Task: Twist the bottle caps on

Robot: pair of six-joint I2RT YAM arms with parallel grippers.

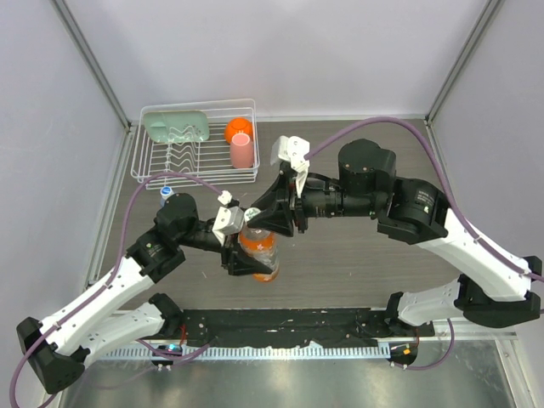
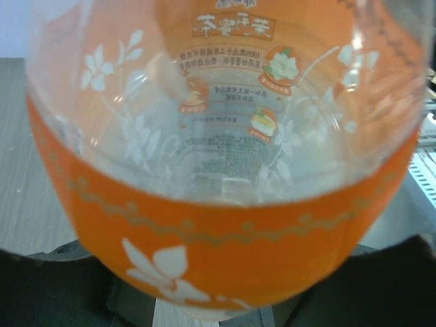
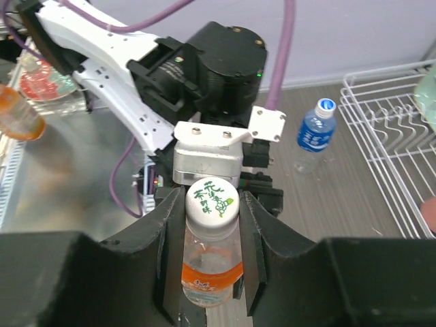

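Bottle, orange-labelled [image 1: 262, 248]: clear plastic, white flower print on the label, held in the air above mid-worktop [image 1: 357, 268]. White cap [image 3: 212, 202], green lettering, sits on its neck; right pincer [image 1: 270, 223] is closed on it. Left pincer [image 1: 253, 262] flanks the lower body; whether it grips, cannot tell. Blue-label bottle [image 3: 315, 133], capped, stands beside the wire rack [image 1: 197, 174].

Cap [image 3: 212, 201] on bottle [image 3: 208, 274], rack [image 1: 187, 161] behind
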